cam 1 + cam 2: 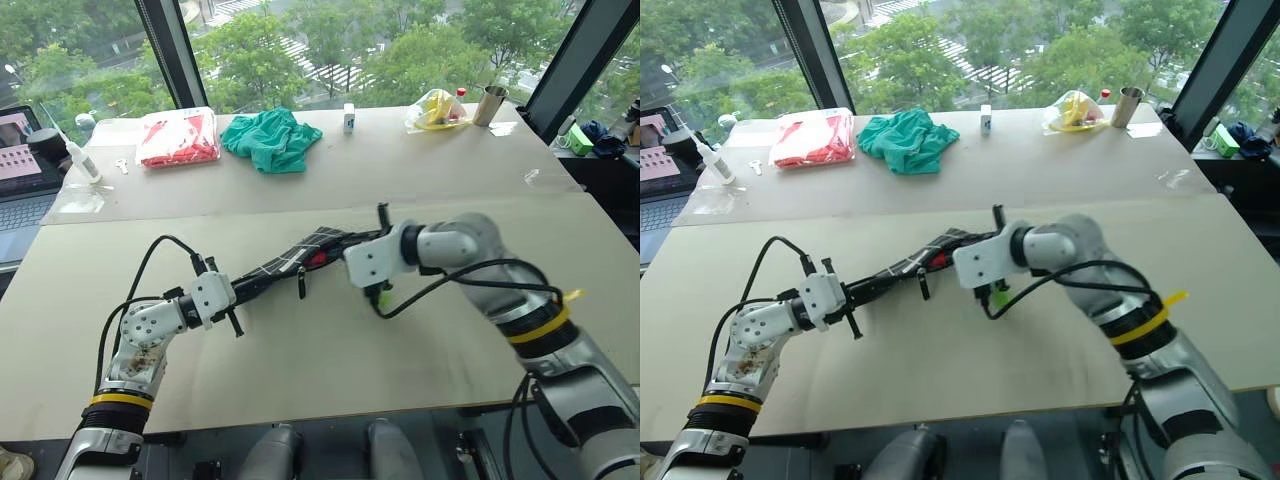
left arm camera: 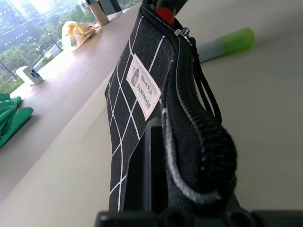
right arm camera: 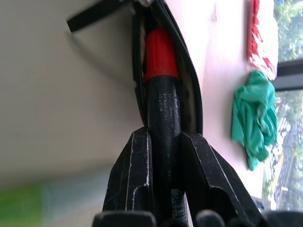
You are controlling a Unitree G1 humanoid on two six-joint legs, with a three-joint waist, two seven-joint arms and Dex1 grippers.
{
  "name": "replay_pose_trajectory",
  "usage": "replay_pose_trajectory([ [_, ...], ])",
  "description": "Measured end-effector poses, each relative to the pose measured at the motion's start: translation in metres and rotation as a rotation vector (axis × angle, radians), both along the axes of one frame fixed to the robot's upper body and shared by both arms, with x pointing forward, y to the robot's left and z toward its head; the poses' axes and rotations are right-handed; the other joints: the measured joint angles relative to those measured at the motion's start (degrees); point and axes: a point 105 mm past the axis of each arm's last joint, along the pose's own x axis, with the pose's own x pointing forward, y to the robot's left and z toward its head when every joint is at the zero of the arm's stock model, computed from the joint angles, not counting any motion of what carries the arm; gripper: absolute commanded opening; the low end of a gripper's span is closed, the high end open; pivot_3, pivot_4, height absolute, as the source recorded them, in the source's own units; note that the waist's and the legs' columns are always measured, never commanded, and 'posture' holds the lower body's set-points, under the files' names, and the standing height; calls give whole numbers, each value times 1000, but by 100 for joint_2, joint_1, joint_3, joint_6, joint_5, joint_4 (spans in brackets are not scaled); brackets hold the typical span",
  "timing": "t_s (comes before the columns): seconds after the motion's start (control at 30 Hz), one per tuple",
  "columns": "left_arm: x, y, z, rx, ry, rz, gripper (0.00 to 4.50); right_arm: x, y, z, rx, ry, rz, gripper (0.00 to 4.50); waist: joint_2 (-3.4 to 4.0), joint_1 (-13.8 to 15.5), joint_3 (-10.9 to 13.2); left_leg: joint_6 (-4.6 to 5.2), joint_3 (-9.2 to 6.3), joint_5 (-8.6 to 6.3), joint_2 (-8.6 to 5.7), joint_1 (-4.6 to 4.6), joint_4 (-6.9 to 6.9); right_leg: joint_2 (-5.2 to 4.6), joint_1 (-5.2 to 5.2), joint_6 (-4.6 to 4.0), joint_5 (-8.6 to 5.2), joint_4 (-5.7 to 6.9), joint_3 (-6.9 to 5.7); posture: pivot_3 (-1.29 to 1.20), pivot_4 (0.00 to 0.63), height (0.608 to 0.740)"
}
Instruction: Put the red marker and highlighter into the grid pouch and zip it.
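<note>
Table (image 1: 330, 390): you have a wide pale table under both arms, with a green cloth (image 1: 270, 138) and a red-and-white packet (image 1: 178, 138) along the far side by the window.
Pouch (image 1: 300, 256): you see the grid pouch lifted between the two arms, its zipper open at the end facing the right arm.
Left gripper (image 1: 243, 290): yours is clamped tight on one end of the pouch.
Right gripper (image 3: 163, 156): its fingers are closed around the dark barrel of the red marker.
Red marker (image 3: 161, 71): its red end sits inside the pouch mouth.
Highlighter (image 2: 227, 43): it lies flat on the table just beside the pouch, untouched.
</note>
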Motion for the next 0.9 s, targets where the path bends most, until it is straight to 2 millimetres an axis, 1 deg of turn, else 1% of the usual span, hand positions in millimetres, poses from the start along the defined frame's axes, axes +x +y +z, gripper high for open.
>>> replay_pose_trajectory([
  [0.07,0,0,-1,0,2,0,0,3,5,-2,-16,-32,12,495,0,14,0,-1,0,1,-1,0,2,0,1,0,0,0,0,0,150,740],
  [0.2,0,0,-1,-2,3,3,0,8,13,0,-37,-102,40,495,0,11,0,-2,0,1,-1,1,1,0,0,0,0,0,0,0,150,740],
  [0.33,1,0,0,-2,2,0,0,3,25,-6,-34,-110,110,495,0,-5,0,-2,0,1,0,1,0,1,-1,0,0,1,0,0,150,740],
  [0.53,0,-4,-7,3,29,-19,0,2,20,-14,-61,-105,157,495,0,1,0,-2,-1,1,0,2,0,1,1,0,0,0,0,0,150,740],
  [0.6,0,-3,-8,3,34,-19,0,2,20,-15,-52,-91,156,1496,0,-6,0,-3,-1,2,0,2,-1,2,0,0,0,1,0,0,150,740],
  [0.63,0,-3,-8,3,33,-18,0,1,20,-15,-43,-77,158,1729,0,-8,0,-3,-1,2,0,2,-1,2,0,0,0,1,0,0,150,740],
  [0.7,1,-4,-5,2,24,-19,0,-2,21,-17,-24,-17,160,2356,0,-14,0,-3,-1,2,1,2,-1,2,1,0,0,0,0,0,150,740],
  [0.73,2,-4,-4,2,20,-21,0,-2,20,-15,-9,7,151,2724,0,-10,0,-3,-1,2,0,2,0,2,2,-1,0,0,0,0,150,740],
  [0.77,2,-4,-4,1,19,-21,0,-1,18,-13,11,30,136,2996,0,-7,0,-2,-1,1,0,2,0,2,2,0,0,0,0,0,150,740],
  [0.83,2,-5,-4,0,18,-20,0,1,14,-7,44,61,117,2996,0,-1,0,-2,-1,1,0,2,0,2,2,-1,0,0,0,0,150,740],
  [0.9,2,-4,-3,-5,15,-16,0,4,7,4,95,84,93,2996,0,-3,0,-2,-1,1,1,2,0,2,2,-1,1,0,0,0,150,740],
])
